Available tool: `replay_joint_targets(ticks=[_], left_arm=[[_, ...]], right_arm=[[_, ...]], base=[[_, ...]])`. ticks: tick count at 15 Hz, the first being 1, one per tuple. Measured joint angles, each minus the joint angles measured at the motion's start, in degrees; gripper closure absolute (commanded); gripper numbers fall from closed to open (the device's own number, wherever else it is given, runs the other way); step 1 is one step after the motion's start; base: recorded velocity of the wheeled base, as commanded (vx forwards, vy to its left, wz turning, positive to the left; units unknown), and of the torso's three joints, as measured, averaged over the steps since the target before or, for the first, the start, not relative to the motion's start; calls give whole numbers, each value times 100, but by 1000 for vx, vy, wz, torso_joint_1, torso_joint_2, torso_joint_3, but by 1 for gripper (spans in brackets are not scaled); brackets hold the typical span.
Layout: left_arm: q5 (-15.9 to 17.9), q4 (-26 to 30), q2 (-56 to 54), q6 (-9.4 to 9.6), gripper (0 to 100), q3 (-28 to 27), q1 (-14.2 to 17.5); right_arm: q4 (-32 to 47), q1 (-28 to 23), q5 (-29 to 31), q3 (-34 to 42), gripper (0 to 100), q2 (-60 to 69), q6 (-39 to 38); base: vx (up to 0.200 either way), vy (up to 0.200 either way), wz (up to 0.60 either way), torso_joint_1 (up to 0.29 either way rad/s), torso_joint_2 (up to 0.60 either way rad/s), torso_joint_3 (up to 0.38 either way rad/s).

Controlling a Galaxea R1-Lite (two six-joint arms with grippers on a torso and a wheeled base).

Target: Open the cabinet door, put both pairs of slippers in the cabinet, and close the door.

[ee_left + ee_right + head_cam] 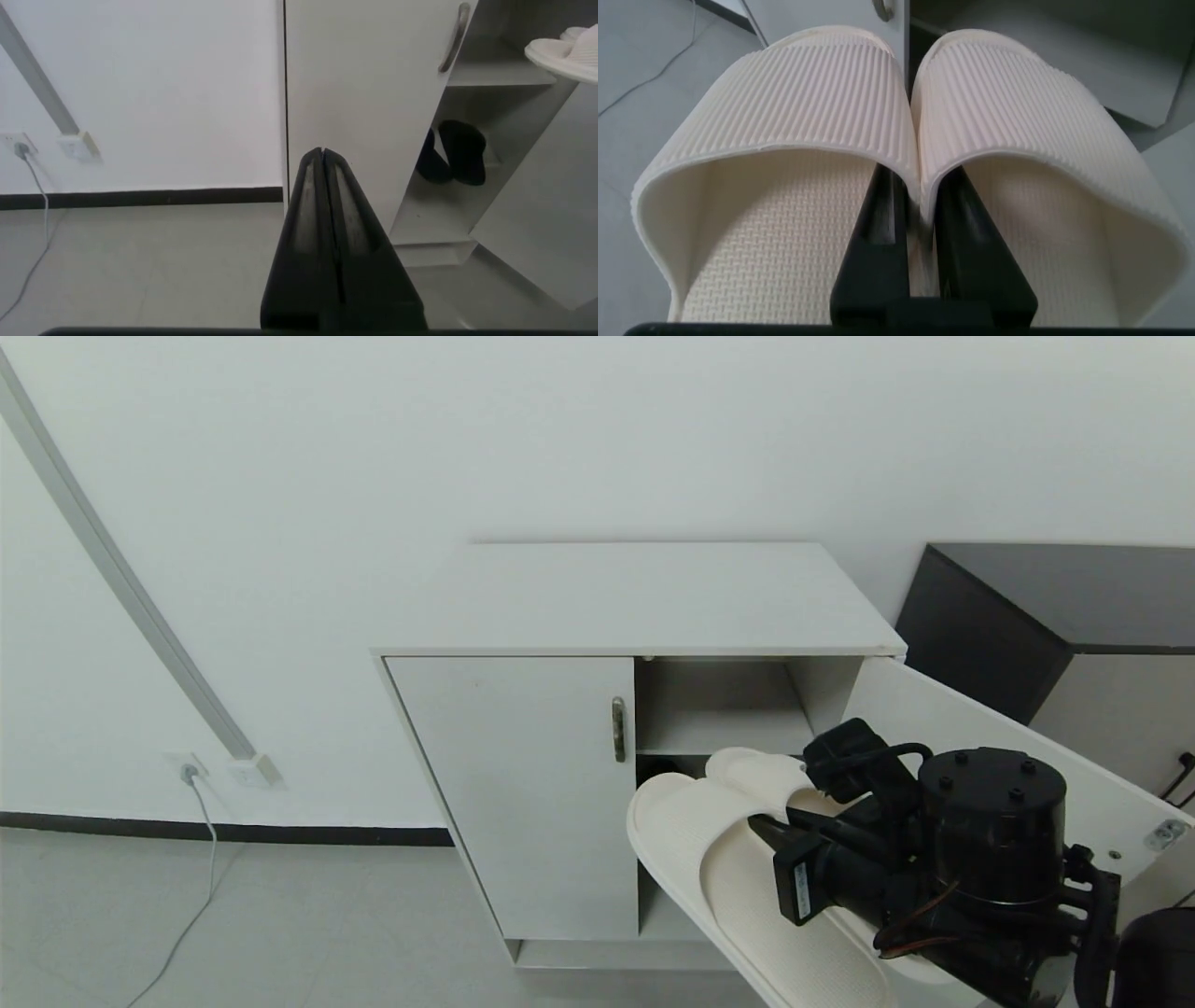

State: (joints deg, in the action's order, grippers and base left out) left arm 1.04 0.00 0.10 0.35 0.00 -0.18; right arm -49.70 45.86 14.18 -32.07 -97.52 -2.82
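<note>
White wall and grey floor behind a white cabinet — its right door is swung open and its left door is shut.

My right gripper is clenched on the pair of cream slippers, pinching the two straps together where they meet. It holds them tilted just in front of the open compartment. A pair of black slippers sits inside, below the upper shelf. My left gripper has its jaws pressed together on nothing — low, before the closed door.
</note>
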Motion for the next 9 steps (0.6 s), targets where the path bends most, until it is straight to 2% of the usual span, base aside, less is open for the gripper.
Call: replay_joint_targets(ticks=[9], left_arm=[[2,0,0,-2,100,0,0]], right_arm=[[-2,0,5,7,100,-33,-2]], base=[[0,0,0,-175,497,317]])
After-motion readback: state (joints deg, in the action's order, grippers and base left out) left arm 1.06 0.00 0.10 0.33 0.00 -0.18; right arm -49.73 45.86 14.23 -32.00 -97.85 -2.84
